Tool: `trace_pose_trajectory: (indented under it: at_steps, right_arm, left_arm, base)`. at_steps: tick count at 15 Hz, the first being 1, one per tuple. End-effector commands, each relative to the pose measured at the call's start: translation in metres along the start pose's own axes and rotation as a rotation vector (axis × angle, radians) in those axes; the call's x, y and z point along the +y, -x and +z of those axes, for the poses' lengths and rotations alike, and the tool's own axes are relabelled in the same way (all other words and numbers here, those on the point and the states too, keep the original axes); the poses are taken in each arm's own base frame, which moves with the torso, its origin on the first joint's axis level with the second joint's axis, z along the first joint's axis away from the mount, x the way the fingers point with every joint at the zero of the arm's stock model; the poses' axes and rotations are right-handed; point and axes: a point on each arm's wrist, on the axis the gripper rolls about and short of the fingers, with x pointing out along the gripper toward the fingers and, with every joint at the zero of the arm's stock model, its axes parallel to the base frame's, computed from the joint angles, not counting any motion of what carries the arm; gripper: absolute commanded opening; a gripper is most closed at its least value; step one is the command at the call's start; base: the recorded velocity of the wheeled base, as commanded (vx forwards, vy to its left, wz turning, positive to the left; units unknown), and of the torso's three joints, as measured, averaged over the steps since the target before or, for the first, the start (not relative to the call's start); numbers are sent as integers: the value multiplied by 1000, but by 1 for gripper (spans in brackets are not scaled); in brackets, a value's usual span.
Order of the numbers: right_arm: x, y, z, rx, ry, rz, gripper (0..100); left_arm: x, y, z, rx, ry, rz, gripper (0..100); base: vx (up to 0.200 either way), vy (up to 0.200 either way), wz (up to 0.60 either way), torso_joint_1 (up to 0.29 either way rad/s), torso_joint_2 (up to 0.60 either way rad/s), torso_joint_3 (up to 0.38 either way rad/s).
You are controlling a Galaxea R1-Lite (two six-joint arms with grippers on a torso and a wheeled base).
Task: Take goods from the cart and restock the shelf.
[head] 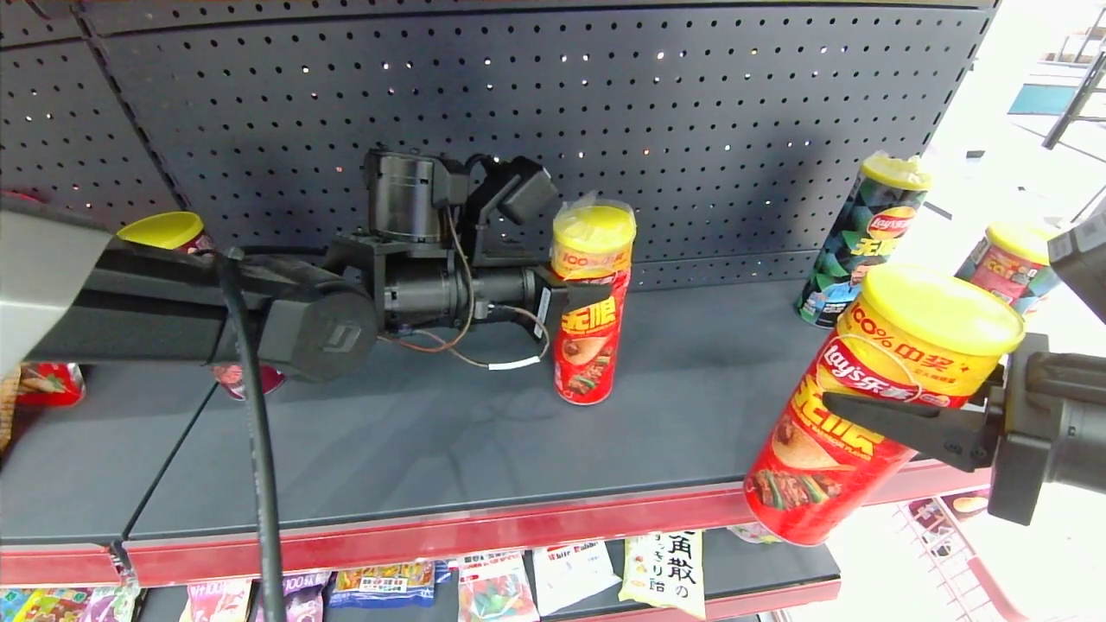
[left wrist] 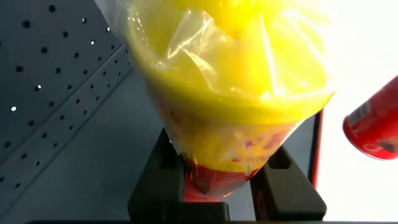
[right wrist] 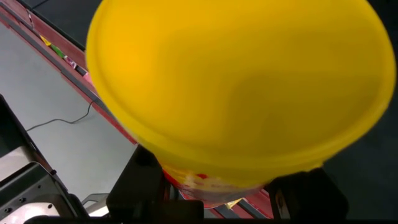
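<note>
A red chip can with a yellow lid (head: 593,250) stands upright on the dark grey shelf (head: 432,449), near the middle. My left gripper (head: 581,304) is shut on its upper body from the left. In the left wrist view the fingers (left wrist: 155,186) clamp the can (left wrist: 230,93) below its plastic-wrapped lid. My right gripper (head: 899,406) is shut on a second red chip can (head: 864,389), tilted and held in the air over the shelf's red front edge at the right. The right wrist view looks down on its yellow lid (right wrist: 236,87) between the fingers (right wrist: 134,186).
A dark chip can (head: 864,238) stands at the shelf's back right, and a red one (head: 1007,259) stands further right. Another yellow-lidded can (head: 164,229) stands behind my left arm. A pegboard wall (head: 605,104) backs the shelf. Snack bags (head: 570,574) lie on the lower shelf.
</note>
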Motion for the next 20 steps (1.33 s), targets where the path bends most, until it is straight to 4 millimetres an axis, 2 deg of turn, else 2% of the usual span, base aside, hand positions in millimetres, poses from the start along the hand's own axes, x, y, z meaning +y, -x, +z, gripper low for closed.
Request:
trace_pose_trajectory:
  at_steps: [1, 4, 8, 20]
  right_arm:
    - [0, 0, 0, 0, 1, 0, 0]
    - [0, 0, 0, 0, 1, 0, 0]
    - [0, 0, 1, -3, 2, -1, 0]
    - [-1, 1, 1, -3, 0, -7, 0]
  left_arm:
    - [-13, 20, 7, -12, -1, -4, 0]
    - [-31, 34, 0, 17, 13, -29, 0]
    - [-50, 40, -11, 49, 29, -63, 0]
    - [-73, 41, -17, 73, 57, -95, 0]
  base:
    - [0, 0, 0, 0, 0, 0]
    - [0, 0, 0, 0, 0, 0]
    - [0, 0, 0, 0, 0, 0]
    - [0, 0, 0, 0, 0, 0]
